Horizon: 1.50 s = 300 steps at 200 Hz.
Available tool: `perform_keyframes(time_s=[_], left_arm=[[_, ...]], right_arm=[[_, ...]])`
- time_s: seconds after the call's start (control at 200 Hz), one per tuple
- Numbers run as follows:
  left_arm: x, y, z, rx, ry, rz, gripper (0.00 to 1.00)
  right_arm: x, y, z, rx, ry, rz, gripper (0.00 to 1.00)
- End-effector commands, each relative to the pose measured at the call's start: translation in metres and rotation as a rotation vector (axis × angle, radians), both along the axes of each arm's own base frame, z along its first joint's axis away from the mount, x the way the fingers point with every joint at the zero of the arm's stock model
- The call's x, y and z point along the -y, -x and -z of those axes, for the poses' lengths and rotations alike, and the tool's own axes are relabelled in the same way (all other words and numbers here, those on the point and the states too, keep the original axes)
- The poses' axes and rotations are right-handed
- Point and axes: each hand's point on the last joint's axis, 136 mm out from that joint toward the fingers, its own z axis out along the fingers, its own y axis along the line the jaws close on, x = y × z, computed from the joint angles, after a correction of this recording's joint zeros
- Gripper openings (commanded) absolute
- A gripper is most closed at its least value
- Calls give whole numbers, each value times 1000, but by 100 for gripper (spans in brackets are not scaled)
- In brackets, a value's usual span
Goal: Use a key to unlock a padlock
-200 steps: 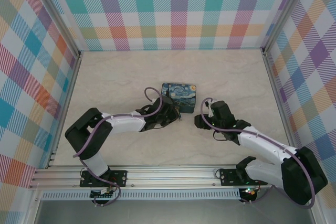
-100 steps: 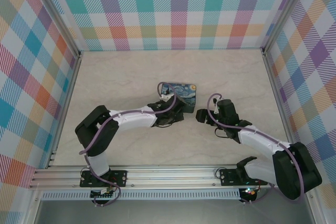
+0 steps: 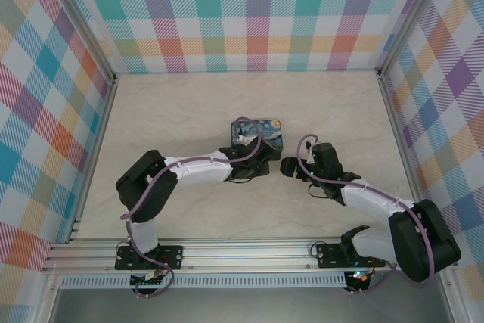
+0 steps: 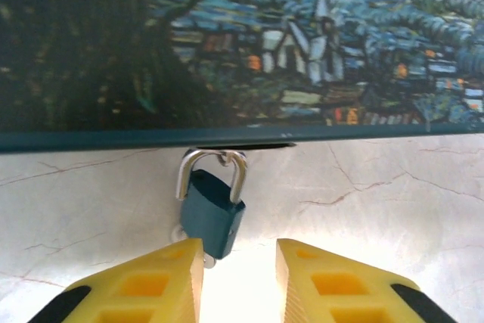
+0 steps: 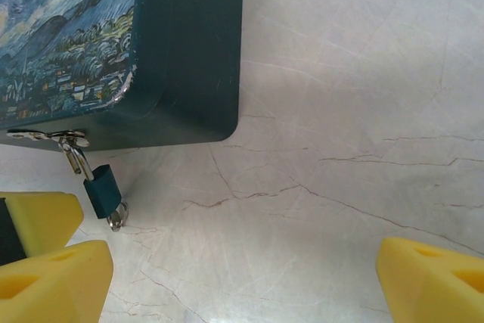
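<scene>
**Position relative to the end effectors**

- Left wrist view: the padlock [image 4: 212,213] lies at 12 o'clock from the left end effector [image 4: 238,262], just ahead of the gap. Its lower end sits beside the tip of the 9 o'clock finger. The fingers [image 4: 162,277] stand a narrow gap apart and are not clamped on anything.
- Right wrist view: the padlock [image 5: 100,189] lies at 10 o'clock from the right end effector [image 5: 242,277], near the 9 o'clock finger [image 5: 53,277] and apart from it. The two fingers stand wide apart, with bare bench [image 5: 340,149] between them.
- Top view: the tin box [image 3: 266,132] rests near the centre of the bench [image 3: 174,111]. The right end effector [image 3: 286,166] is at 4 o'clock from it.

**Appearance of the padlock**

- The body is teal-blue, small and rectangular, a fraction of the box's size.
- The shackle is bright silver and hooks through the metal hasp on the box's front edge.
- The body hangs tilted, with its lower end on the bench.
- A small grey metal loop [image 5: 116,217] projects from the lower end. Whether this is the key's head cannot be determined.
</scene>
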Motion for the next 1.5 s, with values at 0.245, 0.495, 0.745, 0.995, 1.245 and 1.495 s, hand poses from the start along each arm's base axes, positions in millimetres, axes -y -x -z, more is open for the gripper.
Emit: perform_keyframes(time_s=[0.245, 0.495, 0.745, 0.995, 1.245, 1.495], left_arm=[[-14, -1, -47, 69, 151, -26, 42], [-70, -13, -81, 143, 226, -120, 57], [-123, -47, -92, 122, 356, -205, 74], [-130, -71, -81, 66, 481, -190, 79], [-121, -85, -95, 87, 545, -141, 79], [-110, -96, -102, 89, 558, -91, 80]], right_arm=[[-19, 4, -14, 16, -27, -149, 93], [-56, 6, -31, 34, -216, -251, 91], [-72, -1, -29, 36, -298, -131, 79], [-83, -7, -14, 30, -287, 31, 59], [-98, -12, -3, 34, -285, 111, 49], [-110, -19, 8, 29, -284, 118, 44]])
